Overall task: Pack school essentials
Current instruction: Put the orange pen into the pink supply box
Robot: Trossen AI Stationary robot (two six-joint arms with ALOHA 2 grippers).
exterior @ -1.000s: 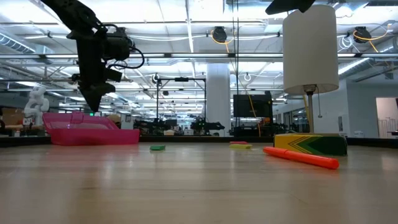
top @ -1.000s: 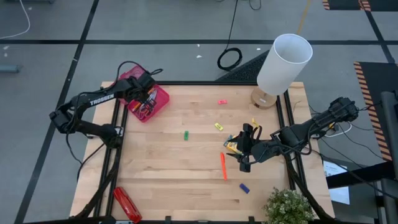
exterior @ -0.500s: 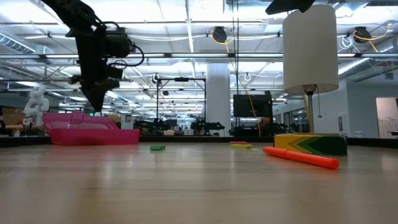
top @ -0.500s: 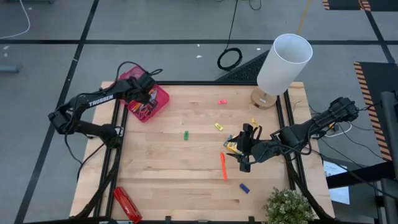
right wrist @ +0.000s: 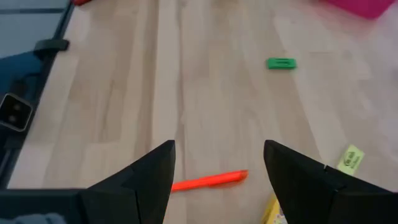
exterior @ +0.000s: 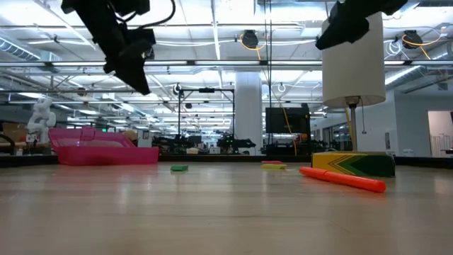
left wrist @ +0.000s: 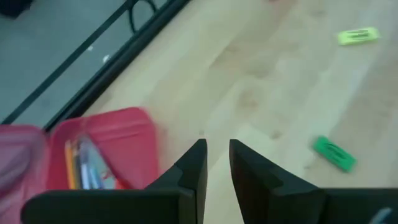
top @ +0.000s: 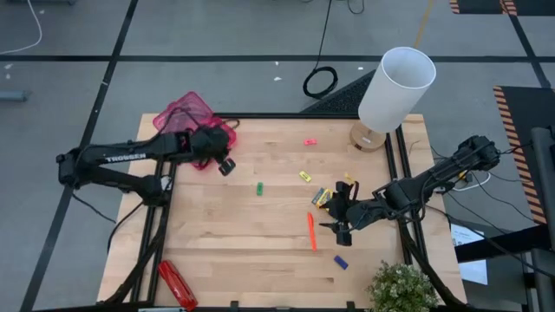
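The pink case (top: 192,113) lies open at the table's far left corner, with pencils (left wrist: 79,167) inside it. My left gripper (top: 225,165) hovers beside the case, toward the table's middle, open by a narrow gap (left wrist: 217,163) and holding nothing. On the wood lie a green eraser (top: 258,188), a yellow eraser (top: 304,176), a pink eraser (top: 310,141), a blue eraser (top: 341,261), an orange marker (top: 310,230) and the green-yellow crayon box (top: 323,198). My right gripper (top: 340,228) hangs partly open (right wrist: 217,163) just right of the marker, above the table.
A white lamp (top: 395,89) stands at the far right corner. A green plant (top: 401,289) sits at the near right edge. A long red stapler-like object (top: 177,284) lies at the near left corner. Bare wood spans the table's middle and near left.
My left gripper has left its place over the pink case, risen and swung toward the table's middle and near edge, tipping as it went. My right gripper has sunk and shifted slightly toward the near edge, uncovering more of the crayon box.
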